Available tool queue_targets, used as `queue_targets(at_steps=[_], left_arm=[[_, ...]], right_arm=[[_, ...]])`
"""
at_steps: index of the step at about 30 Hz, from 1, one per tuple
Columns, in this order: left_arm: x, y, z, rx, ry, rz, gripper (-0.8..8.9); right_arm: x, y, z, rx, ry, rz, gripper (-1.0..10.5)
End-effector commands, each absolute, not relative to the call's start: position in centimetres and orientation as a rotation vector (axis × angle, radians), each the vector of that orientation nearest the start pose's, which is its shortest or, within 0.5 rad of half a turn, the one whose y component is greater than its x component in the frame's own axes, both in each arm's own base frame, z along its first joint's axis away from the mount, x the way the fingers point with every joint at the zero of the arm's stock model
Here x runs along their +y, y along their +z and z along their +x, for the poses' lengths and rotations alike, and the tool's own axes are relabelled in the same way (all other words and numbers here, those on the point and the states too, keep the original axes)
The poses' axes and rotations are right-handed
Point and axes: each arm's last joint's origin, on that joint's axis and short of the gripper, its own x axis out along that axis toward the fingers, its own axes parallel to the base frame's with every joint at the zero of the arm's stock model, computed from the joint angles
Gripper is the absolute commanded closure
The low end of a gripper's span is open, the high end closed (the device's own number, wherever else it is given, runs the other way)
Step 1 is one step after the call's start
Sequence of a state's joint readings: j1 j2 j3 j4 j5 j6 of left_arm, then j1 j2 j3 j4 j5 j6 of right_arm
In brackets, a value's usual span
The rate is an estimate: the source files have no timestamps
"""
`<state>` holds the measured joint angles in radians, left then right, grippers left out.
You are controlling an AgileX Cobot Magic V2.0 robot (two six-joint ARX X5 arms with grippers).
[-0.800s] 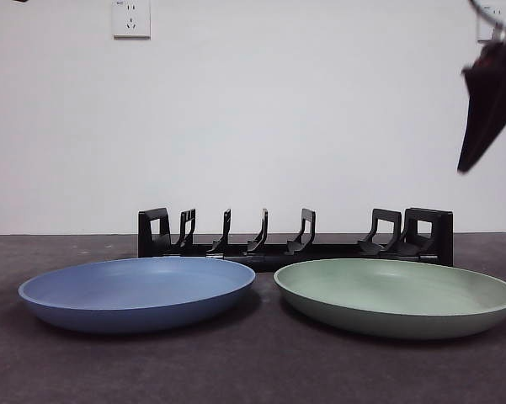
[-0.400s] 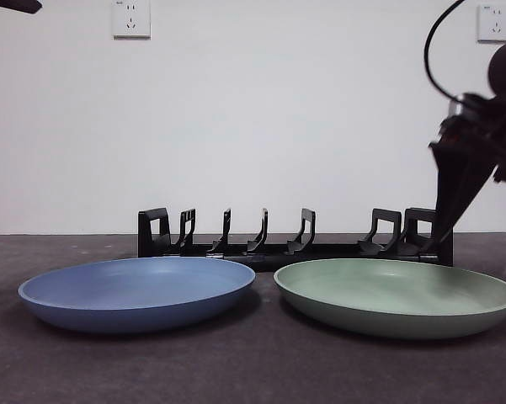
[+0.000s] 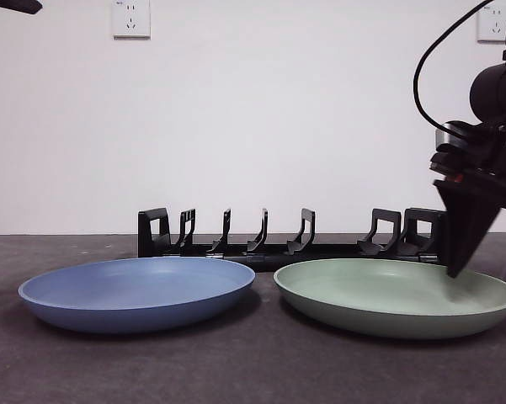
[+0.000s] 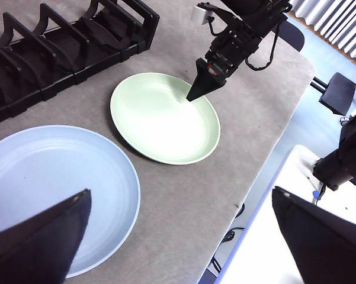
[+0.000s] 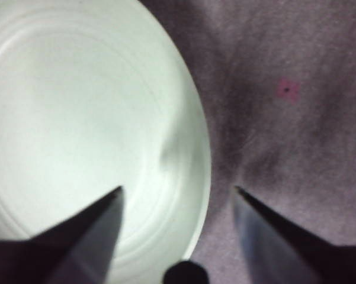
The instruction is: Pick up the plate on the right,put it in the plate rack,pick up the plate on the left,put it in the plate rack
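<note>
The green plate (image 3: 396, 295) lies on the right and the blue plate (image 3: 139, 293) on the left, both flat on the table. Behind them stands the black plate rack (image 3: 295, 240), with nothing in its slots. My right gripper (image 3: 483, 273) hangs low over the green plate's right rim. In the right wrist view it (image 5: 178, 188) is open, one jaw over the green plate (image 5: 77, 118) and the other over bare table. My left gripper (image 4: 178, 236) is open, high above the blue plate (image 4: 53, 189), looking down on the green plate (image 4: 163, 118), the rack (image 4: 59, 47) and the right gripper (image 4: 195, 94).
The grey table's edge (image 4: 266, 160) runs close to the green plate's right side, with floor and chairs beyond it. A small pink mark (image 5: 287, 89) sits on the table beside the plate. A white wall with sockets (image 3: 131, 18) stands behind the rack.
My right arm has come down from the upper right corner to the green plate's right rim. The plates and the rack have not moved; the left arm has come down slightly.
</note>
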<state>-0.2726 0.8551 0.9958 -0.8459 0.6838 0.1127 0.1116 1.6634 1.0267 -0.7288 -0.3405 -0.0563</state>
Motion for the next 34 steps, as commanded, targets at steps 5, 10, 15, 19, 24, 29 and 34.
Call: queue_targets(at_steps=[5,10,15,19,24,29,34], left_arm=[[-5.9,33.8,13.9,0.656,-0.963,-0.035,1.80],[-5.9,33.8,13.9,0.659,-0.968,-0.033,1.80],[-6.6,33.7,13.7,0.649,-1.014,0.007,1.80],[-7.4,33.6,13.5,0.625,-1.075,0.090,1.80],[-8.7,33.3,13.3,0.602,-1.123,0.229,1.80],[-10.5,32.7,13.1,0.587,-1.175,0.383,1.80],[-12.6,32.3,12.9,0.519,-1.197,0.561,1.80]], right_arm=[[4.3,17.1,29.5,1.379,0.400,0.132,8.4],[4.3,16.5,29.6,1.400,0.397,0.135,8.6],[4.3,16.5,29.8,1.382,0.398,0.133,9.6],[4.3,16.7,29.7,1.385,0.398,0.134,9.6],[4.2,18.6,29.2,1.354,0.402,0.130,9.6],[4.1,22.8,28.4,1.267,0.426,0.124,9.6],[4.1,27.7,27.2,1.183,0.461,0.115,9.6]])
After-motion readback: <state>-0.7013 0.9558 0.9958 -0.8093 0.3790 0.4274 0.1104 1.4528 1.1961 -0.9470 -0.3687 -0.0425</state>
